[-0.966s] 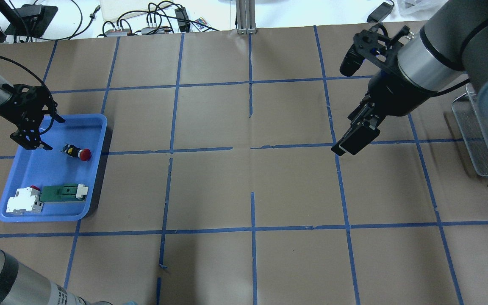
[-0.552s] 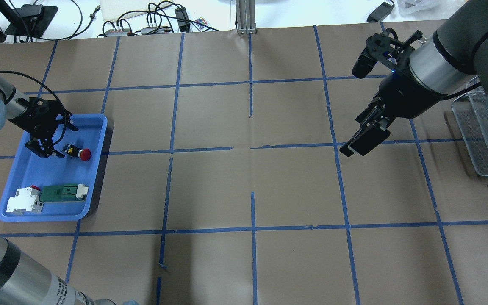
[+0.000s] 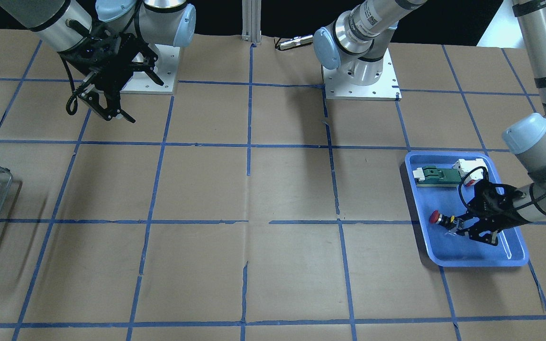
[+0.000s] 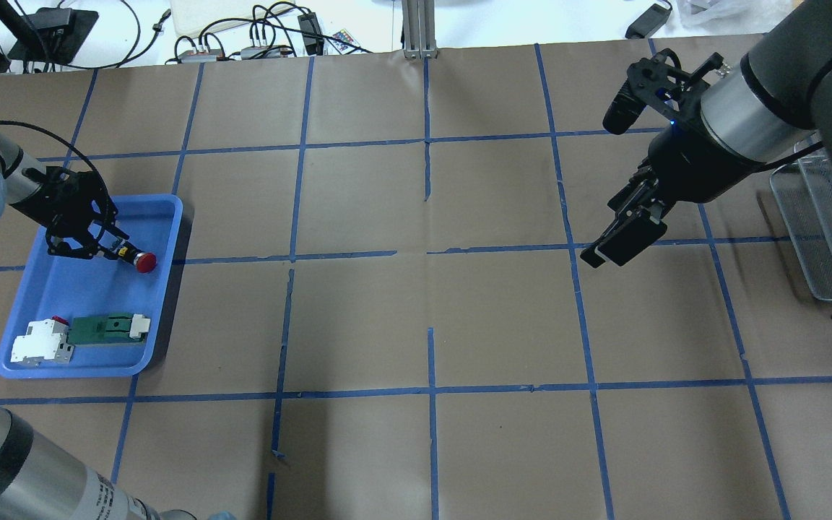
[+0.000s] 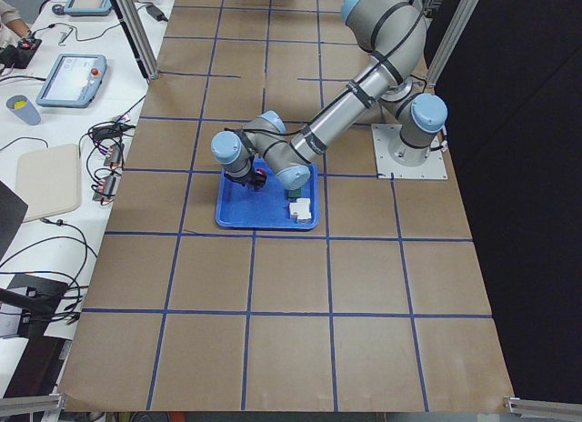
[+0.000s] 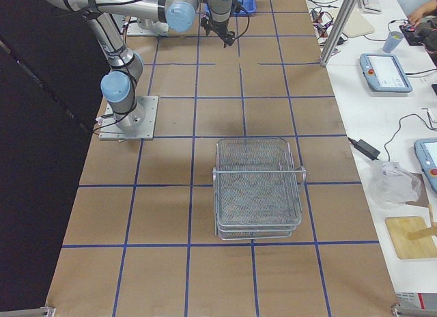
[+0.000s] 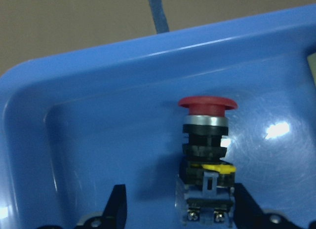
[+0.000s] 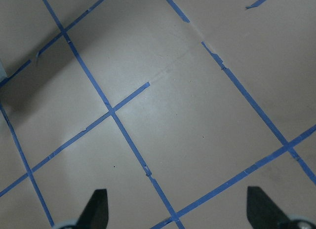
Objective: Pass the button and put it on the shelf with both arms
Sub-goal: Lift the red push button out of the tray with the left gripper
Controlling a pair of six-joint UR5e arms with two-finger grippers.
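1. the risk, judged from here: the button (image 7: 206,140) lies on its side on the slick floor of the blue tray (image 4: 84,289), off-centre between the fingers. a squeeze could shove it sideways, or let it roll on its round red cap and slip out, before both sides bite.
2. the left gripper (image 4: 102,245) is low in the tray, spread wider than the button's block body and astride it, gripping nothing yet. in the wrist view one finger (image 7: 245,209) sits just beside the block, though whether it touches cannot be told; the other finger (image 7: 118,209) stands clear of it.
3. in the same tray, apart from the button, lie a green flat part (image 4: 102,328) and a white block (image 4: 40,343) — neither looks to be in the gripper's way.
4. well across the table (image 4: 430,325), the right gripper (image 8: 177,209) hangs above bare paper, fingers wide apart and holding nothing. the hand-over has not begun.
5. farthest off, the wire shelf (image 6: 258,187) stands near the table's end on the robot's right — the button's destination, well apart from the tray.
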